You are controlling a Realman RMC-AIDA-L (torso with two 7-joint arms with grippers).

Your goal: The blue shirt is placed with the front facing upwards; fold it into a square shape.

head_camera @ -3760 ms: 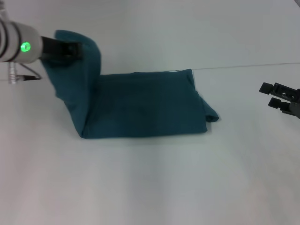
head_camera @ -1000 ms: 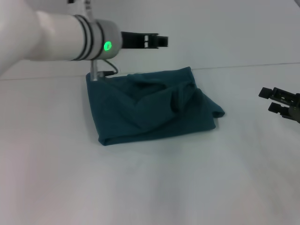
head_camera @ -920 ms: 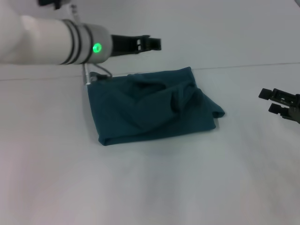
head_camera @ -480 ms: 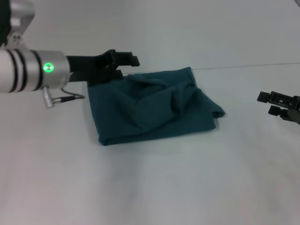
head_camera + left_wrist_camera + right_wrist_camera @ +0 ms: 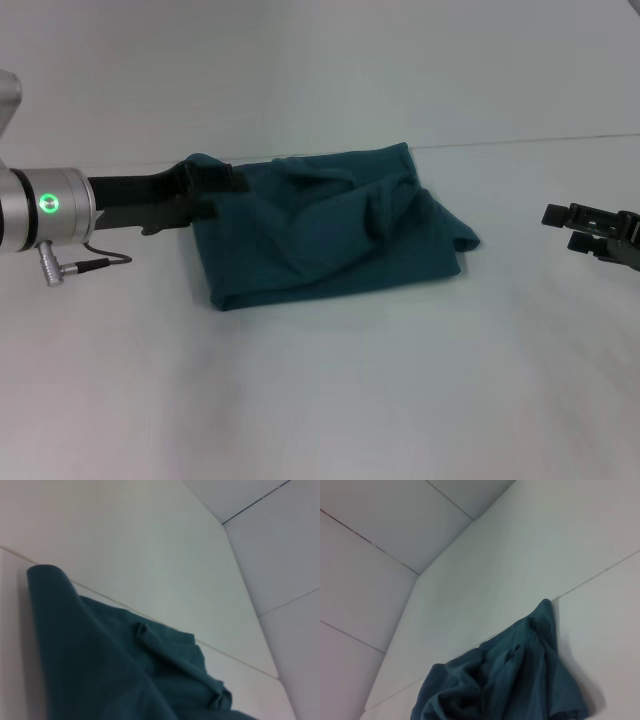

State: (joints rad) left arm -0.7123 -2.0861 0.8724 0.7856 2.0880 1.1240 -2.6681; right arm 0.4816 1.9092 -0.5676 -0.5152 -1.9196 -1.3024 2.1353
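Left gripper (image 5: 212, 182), black, on the white arm with the green indicator light, is sitting low at the far-left corner of the dark teal-blue cotton shirt (image 5: 330, 225); that corner is curling up against the fingers, but the jaws are partly open. Shirt is lying mid-table as a rumpled, roughly rectangular bundle on the plain white tabletop (image 5: 330, 400), ridges bunching toward its right end. Judging by that, folding is near its end: next move calls for flattening or squaring the left edge. Right gripper (image 5: 578, 228) is hanging well apart at right, jaws parted, idle. No print, label or writing is showing.
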